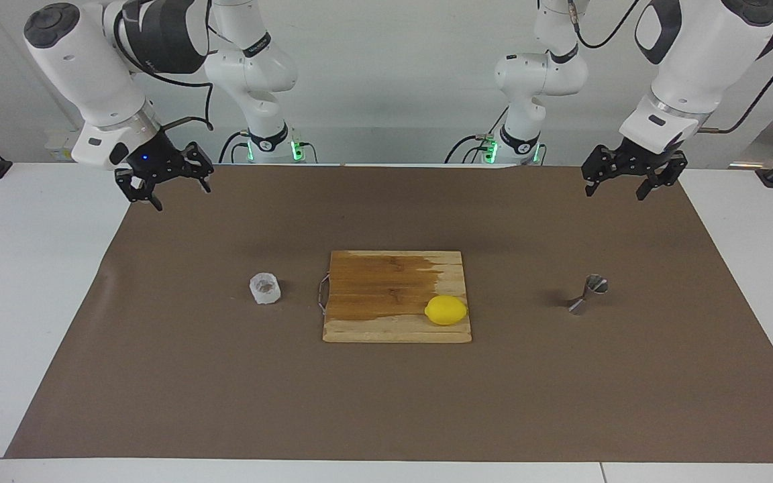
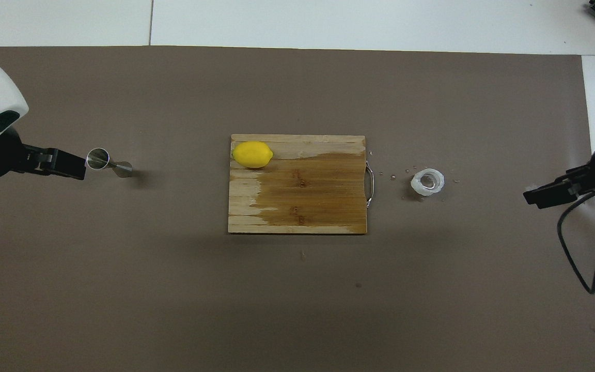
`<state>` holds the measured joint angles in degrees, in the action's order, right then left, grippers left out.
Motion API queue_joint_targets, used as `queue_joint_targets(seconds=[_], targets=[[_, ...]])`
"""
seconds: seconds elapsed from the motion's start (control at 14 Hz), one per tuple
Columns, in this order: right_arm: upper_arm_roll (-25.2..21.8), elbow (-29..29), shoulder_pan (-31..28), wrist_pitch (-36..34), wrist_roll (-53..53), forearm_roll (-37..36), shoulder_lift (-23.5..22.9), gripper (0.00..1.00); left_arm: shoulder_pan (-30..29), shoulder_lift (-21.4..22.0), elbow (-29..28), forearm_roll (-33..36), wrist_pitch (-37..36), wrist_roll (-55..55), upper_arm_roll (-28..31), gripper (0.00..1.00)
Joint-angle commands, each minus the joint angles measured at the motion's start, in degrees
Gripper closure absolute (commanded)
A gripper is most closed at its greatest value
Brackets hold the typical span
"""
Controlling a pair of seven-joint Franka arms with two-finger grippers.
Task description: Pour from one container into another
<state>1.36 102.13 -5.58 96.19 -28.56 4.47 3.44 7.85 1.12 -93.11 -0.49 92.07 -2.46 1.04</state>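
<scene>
Cup (image 1: 265,288), translucent and crinkled, stands upright on the brown mat (image 1: 225,389) toward the right arm's end, at 9 o'clock of the cutting board (image 1: 386,282) in the facing view. Steel jigger (image 1: 588,294) stands upright at 3 o'clock of the board. Lemon (image 1: 446,310) sits on the board's corner nearest the jigger. Both grippers hang spread and empty over the mat: right gripper (image 1: 165,182), left gripper (image 1: 628,180).
</scene>
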Motion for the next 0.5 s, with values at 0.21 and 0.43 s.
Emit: queue_joint_targets(seconds=[0.21, 0.43], targets=[[0.49, -0.27, -0.31, -0.83, 1.23, -1.21, 0.26, 0.0, 0.23, 0.46, -0.05, -0.83, -1.19, -0.1, -0.07, 0.0], [0.49, -0.27, -0.31, -0.83, 1.23, -1.21, 0.26, 0.0, -0.11, 1.52, -2.51, -0.92, 1.43, 2.52, -0.25, 0.0]])
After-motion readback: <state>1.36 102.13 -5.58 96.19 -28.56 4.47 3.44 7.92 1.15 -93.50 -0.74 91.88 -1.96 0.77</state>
